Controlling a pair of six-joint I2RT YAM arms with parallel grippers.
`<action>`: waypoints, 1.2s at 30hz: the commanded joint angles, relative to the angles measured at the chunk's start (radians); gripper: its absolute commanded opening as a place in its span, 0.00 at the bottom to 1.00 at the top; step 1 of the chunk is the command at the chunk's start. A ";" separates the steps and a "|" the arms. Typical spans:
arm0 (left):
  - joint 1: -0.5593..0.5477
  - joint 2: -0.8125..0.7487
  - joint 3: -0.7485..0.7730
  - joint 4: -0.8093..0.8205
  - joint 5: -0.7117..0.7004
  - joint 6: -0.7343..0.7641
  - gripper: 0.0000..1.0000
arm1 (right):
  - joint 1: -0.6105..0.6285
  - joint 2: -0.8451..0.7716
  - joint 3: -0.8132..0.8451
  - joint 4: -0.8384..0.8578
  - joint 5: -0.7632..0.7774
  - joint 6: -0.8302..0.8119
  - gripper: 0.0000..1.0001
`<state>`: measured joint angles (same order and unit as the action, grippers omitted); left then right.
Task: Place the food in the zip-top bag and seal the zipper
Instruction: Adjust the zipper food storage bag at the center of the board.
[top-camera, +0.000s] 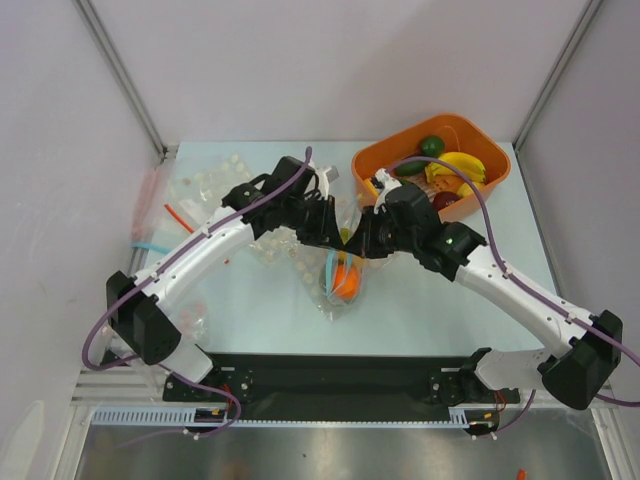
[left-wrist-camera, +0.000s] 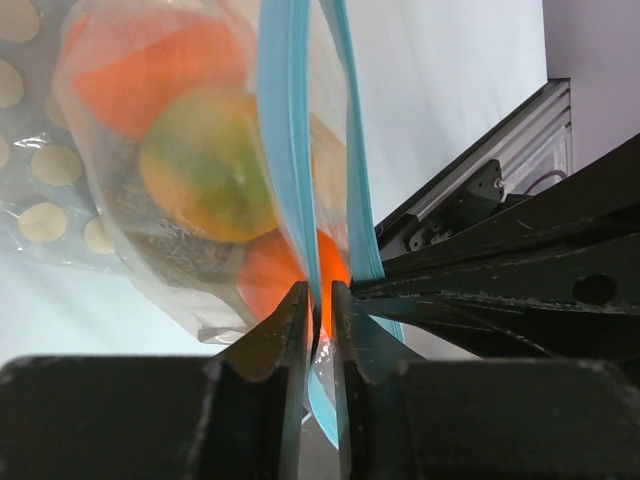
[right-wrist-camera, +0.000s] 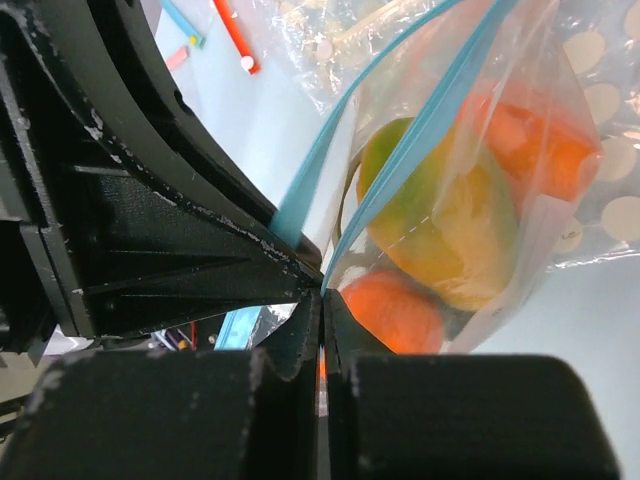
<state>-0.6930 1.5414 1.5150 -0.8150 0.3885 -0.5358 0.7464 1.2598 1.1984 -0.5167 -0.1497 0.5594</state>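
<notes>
The zip-top bag (top-camera: 338, 285) hangs between my two grippers over the table's middle. It holds food: an orange (top-camera: 346, 279), a yellow-green mango (left-wrist-camera: 205, 165) and a grey-green bumpy ball (left-wrist-camera: 150, 235). My left gripper (left-wrist-camera: 320, 300) is shut on the bag's plastic at its light-blue zipper (left-wrist-camera: 285, 120). My right gripper (right-wrist-camera: 322, 302) is shut on the bag's mouth edge beside the zipper (right-wrist-camera: 420, 130), next to an orange (right-wrist-camera: 395, 312) and the mango (right-wrist-camera: 440, 225). The two zipper strips stand apart above the jaws. In the top view the left gripper (top-camera: 328, 228) and right gripper (top-camera: 362, 240) nearly touch.
An orange tray (top-camera: 372, 158) at the back right holds bananas (top-camera: 462, 165), a green avocado (top-camera: 431, 146) and a dark red fruit (top-camera: 446, 200). Clear dotted bags (top-camera: 215, 182) lie at the back left, one behind the held bag (left-wrist-camera: 40, 220). A red-strip bag (top-camera: 150, 190) lies at the left edge.
</notes>
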 joint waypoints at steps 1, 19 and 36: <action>0.001 -0.018 -0.010 0.054 0.041 0.036 0.20 | -0.012 -0.014 -0.022 0.128 -0.062 0.048 0.03; 0.052 -0.050 -0.029 0.042 0.007 0.063 0.29 | -0.124 -0.105 -0.125 0.228 -0.139 0.125 0.61; 0.056 -0.073 -0.068 0.025 -0.011 0.080 0.00 | -0.291 -0.148 -0.077 0.179 -0.204 0.002 0.77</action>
<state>-0.6426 1.5242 1.4723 -0.7971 0.3771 -0.4850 0.4953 1.1347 1.0721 -0.3473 -0.3031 0.6201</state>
